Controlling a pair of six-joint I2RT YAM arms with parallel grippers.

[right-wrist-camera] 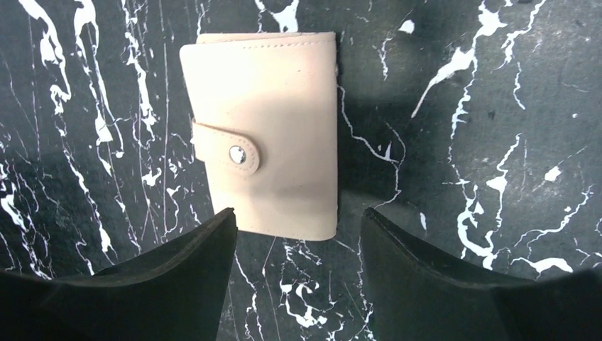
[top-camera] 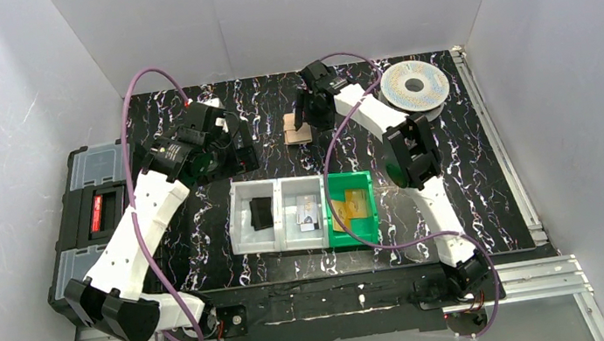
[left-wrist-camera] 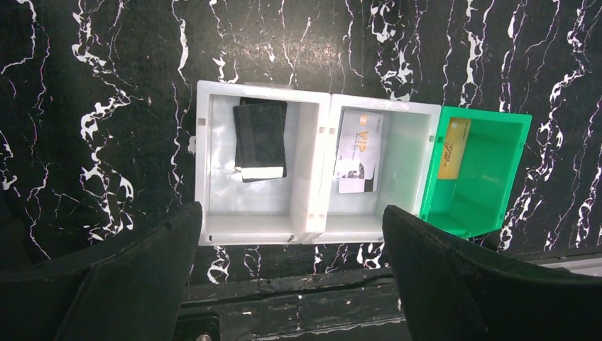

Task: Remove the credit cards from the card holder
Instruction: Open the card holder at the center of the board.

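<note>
Top external view: the card holder (top-camera: 297, 129) lies flat on the far middle of the black marbled table (top-camera: 474, 165). The right gripper (top-camera: 309, 118) hangs just beside and above it, most likely lined up for a grasp. The left gripper (top-camera: 242, 154) is held off to the left, near the far edge of the white tray (top-camera: 282, 245). That tray sits between the arms with a green bin (top-camera: 356, 238) touching its right side. A spool (top-camera: 413, 85) stands at the far right and a toolbox (top-camera: 92, 207) at the left edge, both well apart from the card holder. Nothing lies between it and the right gripper.

Left wrist view: the fingers are spread wide and hold nothing. Beyond them a silvery credit card (left-wrist-camera: 360, 150) lies flat in the tray's right compartment, a black card (left-wrist-camera: 260, 141) lies in the left one, and a gold card (left-wrist-camera: 454, 148) lies in the bin. I judge the sorting is well along, with this arm hovering over the drop spots.

Right wrist view: the fingers are apart, one to each side of the card holder's near edge, and not touching it as far as I can tell. The card holder is folded shut, its strap (right-wrist-camera: 227, 148) snapped across the front. Whether any card is inside is hidden. I judge the snap to be the obstacle, since it must come undone before anything slides out. The thin flat leather on a hard table also gives little to pinch.
</note>
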